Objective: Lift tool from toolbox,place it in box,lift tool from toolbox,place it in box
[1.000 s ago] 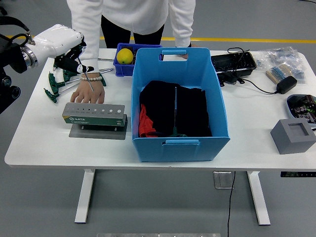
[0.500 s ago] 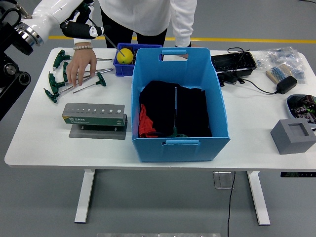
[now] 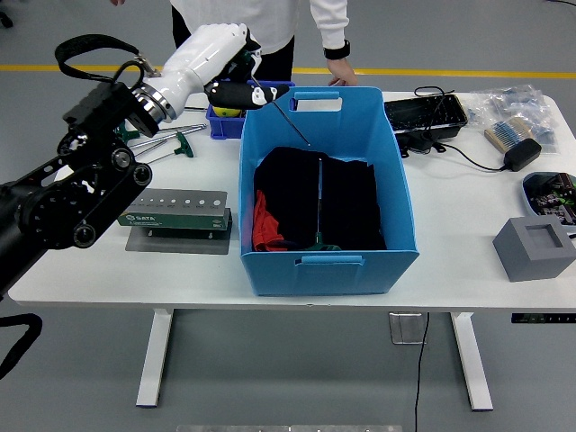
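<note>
Since the earlier frame, the left hand (image 3: 229, 67) has swung from the far-left table edge to the large blue plastic box (image 3: 378, 193), fingers closed on a slender metal T-handle hex key (image 3: 281, 117) angled over its rim. Risk: releasing early drops it outside the box. Support: white table (image 3: 468, 225), grey floor.

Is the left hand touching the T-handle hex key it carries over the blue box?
Touching. The head view shows the left hand curled around the T-handle hex key, its shaft pointing into the blue box.
</note>
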You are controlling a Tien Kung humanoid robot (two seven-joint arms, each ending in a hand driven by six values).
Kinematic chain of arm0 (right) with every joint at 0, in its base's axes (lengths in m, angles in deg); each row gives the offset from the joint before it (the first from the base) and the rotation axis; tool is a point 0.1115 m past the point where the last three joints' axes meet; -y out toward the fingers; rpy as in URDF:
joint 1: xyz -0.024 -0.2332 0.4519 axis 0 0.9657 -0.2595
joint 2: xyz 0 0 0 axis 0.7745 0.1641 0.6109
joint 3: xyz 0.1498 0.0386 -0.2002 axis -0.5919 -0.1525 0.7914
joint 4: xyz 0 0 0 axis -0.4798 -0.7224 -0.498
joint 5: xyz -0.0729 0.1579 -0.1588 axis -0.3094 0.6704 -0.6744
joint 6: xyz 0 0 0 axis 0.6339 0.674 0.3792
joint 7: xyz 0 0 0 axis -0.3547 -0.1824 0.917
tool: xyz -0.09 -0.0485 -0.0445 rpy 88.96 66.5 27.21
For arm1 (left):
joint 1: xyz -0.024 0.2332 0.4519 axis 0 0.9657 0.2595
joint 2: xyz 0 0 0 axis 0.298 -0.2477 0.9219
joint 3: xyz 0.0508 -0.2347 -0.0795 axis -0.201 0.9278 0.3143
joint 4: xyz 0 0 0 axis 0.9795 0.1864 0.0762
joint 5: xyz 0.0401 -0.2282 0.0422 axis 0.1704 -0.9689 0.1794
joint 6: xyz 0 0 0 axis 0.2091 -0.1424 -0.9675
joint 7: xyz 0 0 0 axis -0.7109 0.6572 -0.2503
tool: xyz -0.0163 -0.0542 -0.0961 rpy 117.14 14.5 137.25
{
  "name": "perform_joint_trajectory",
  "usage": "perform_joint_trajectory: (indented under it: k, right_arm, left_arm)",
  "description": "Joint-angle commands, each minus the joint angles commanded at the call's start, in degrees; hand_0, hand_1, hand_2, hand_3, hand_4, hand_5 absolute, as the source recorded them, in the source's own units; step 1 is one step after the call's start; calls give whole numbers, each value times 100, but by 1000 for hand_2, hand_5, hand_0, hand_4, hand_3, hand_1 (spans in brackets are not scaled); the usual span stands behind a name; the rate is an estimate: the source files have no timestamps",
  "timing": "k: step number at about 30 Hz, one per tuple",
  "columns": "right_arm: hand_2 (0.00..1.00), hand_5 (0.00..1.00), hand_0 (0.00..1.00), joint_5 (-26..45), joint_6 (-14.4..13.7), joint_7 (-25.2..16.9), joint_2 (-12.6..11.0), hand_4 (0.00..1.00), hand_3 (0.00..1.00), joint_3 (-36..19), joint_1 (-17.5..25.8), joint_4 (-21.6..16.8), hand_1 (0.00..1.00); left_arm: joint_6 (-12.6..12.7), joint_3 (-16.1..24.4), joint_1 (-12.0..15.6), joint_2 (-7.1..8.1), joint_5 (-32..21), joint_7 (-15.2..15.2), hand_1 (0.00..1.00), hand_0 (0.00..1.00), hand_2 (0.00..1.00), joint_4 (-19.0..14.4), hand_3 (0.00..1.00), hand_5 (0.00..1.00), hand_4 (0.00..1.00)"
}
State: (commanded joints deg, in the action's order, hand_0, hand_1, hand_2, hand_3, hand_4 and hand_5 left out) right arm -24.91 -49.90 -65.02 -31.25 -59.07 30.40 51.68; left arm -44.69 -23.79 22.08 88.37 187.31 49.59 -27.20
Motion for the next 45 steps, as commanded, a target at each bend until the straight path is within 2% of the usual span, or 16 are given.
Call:
perform_joint_trajectory:
  k: [4,5,6,10,11,13,16,17,19,22,23,28,29,37,41,45]
  right_arm:
    - [705,674,654,-57,11,9,-15,773,563,-23,-13,2,632]
    - [705,673,654,-78,15,14,-19,773,563,-33,-18,2,631]
    - [705,673,654,-96,20,18,-24,773,563,-42,-22,2,631]
    - [705,673,654,-170,30,36,-34,773,563,-82,-30,4,631]
    - [705,674,655,-184,31,40,-35,773,563,-92,-33,4,631]
    - [705,674,655,-219,39,47,-43,773,563,-109,-43,4,631]
    - [705,674,655,-242,40,53,-47,773,563,-131,-55,6,631]
    - [705,673,654,-234,41,51,-48,773,563,-127,-58,7,631]
    - [705,673,654,-210,43,44,-52,773,563,-116,-62,11,631]
    - [705,673,654,-188,47,36,-56,773,563,-100,-68,16,631]
    - [705,673,654,-185,47,36,-57,774,563,-99,-69,17,630]
    - [705,673,654,-200,55,42,-64,774,563,-111,-79,20,630]
    - [705,673,653,-194,55,40,-64,774,562,-109,-79,21,630]
    - [705,673,655,-142,70,32,-65,774,561,-96,-68,26,630]
    - [702,674,653,-59,72,14,-62,774,560,-62,-51,30,630]
    - [702,674,653,40,65,-11,-54,774,560,-23,-36,33,630]
  left_arm:
    - [157,-351,-94,-284,-389,-72,26,120,79,424,93,507,783]
    - [189,-454,-120,-360,-474,-84,65,145,126,542,158,507,784]
    - [213,-556,-146,-434,-546,-88,65,145,126,661,158,507,784]
    - [263,-954,-248,-621,-800,-33,65,145,126,991,158,507,784]
    - [250,-1043,-272,-646,-844,-21,125,173,220,1040,289,493,779]
    - [198,-1296,-343,-714,-963,29,125,173,220,1163,289,493,779]
    - [-179,-1674,-439,-803,-1107,307,125,173,220,1270,289,493,779]
    - [-343,-1759,-458,-821,-1135,418,340,295,446,1284,551,560,860]
    - [-668,-1911,-487,-851,-1208,604,340,295,446,1305,551,560,860]
    - [-921,-2015,-504,-861,-1322,700,340,295,446,1293,551,560,860]
    - [-971,-2033,-511,-862,-1364,721,481,373,597,1290,647,651,921]
    - [-1118,-2066,-564,-845,-1449,742,481,373,597,1246,647,651,921]
    - [-1128,-2061,-571,-838,-1448,741,574,450,654,1229,685,683,937]
    - [-1231,-1960,-560,-740,-1332,812,619,500,705,1158,701,698,942]
    - [-1225,-1770,-480,-623,-1204,810,627,518,711,1112,700,699,941]
    - [-1164,-1216,-259,-424,-1023,822,627,518,711,870,700,699,941]
